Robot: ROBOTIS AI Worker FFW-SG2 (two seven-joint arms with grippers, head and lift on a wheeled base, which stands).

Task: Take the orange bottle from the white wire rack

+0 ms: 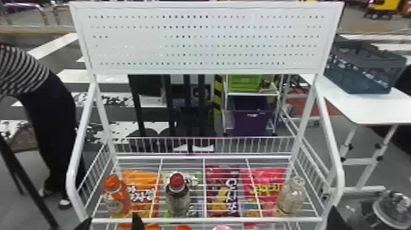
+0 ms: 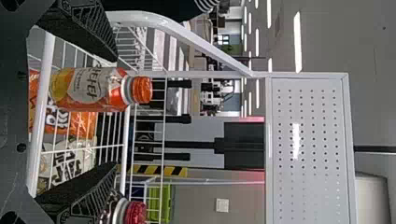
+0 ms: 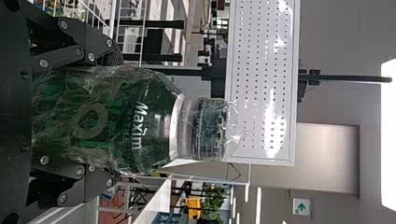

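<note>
Orange plastic bottle with orange cap (image 1: pixel 117 200) upright on shelf of white wire rack (image 1: pixel 208 220), front corner, robot's left end; not grasped. Step in hand: lining up for the grasp, by my read. Left gripper (image 2: pixel 116 112), two flat black fingers spread wide, at rack front; bottle sits between their lines, nearer the outer finger. Next: centre on the bottle, move in over the front rail, close on the body, lift straight up before backing out.

Obstacles: front rail, side basket wires (image 1: pixel 96 171), plus dark bottle with red cap (image 1: pixel 177 195) close to the inner finger; likely knock risk if the gripper goes in wide open.

Right gripper (image 3: pixel 114 119) has fingers pinching green jar in clear plastic wrap (image 3: pixel 149 123), upright, at the rack's right side; should stay out of it.

Others: pale clear bottle (image 1: pixel 290 195) at shelf's right end; orange snack bag (image 1: pixel 142 189), purple snack bag (image 1: pixel 223 192) and red snack bag (image 1: pixel 266 189) seen among shelf wires; white perforated panel (image 1: pixel 131 46) up top.
</note>
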